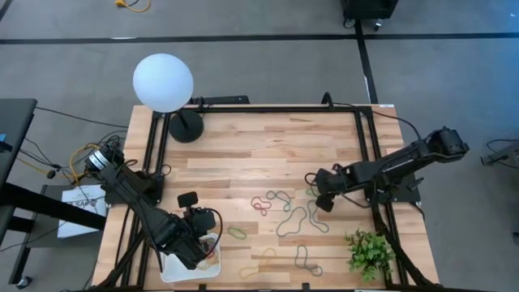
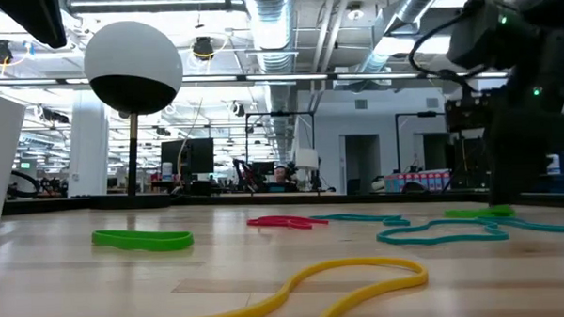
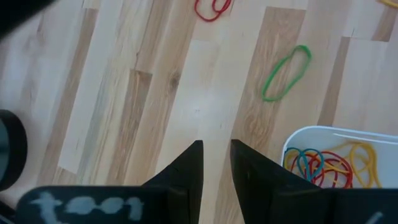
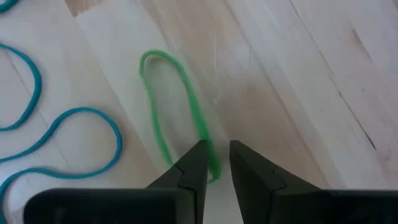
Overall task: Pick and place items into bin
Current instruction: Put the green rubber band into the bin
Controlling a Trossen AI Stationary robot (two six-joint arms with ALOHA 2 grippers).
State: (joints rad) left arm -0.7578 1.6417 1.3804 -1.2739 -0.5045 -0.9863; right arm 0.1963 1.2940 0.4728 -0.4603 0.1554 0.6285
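Observation:
Rubber bands lie scattered on the wooden table: red (image 1: 261,203), teal (image 1: 292,221), green (image 1: 236,232) and yellow. The white tray (image 3: 298,144) sits at the near left and holds red, yellow and blue bands (image 3: 326,168). My left gripper (image 3: 216,146) hovers beside the tray, shut with a narrow gap and empty; the arm covers most of the tray (image 1: 172,274) from above. My right gripper (image 4: 216,148) is down at the table on one end of a long green band (image 4: 177,106), also seen low (image 2: 479,212). My right gripper is still open around the green band's end (image 4: 211,167), which sits in the narrow gap between the fingertips. The fingers come from above, slanting in from the table's right. The band's other parts lie flat on the table as a long narrow loop.
A white globe lamp (image 1: 164,81) stands at the far left corner on a dark base (image 1: 186,127). A green leafy plant (image 1: 369,251) sits at the near right. Teal loops (image 4: 74,137) lie close beside the right gripper. Bare wood spreads across the table's far half.

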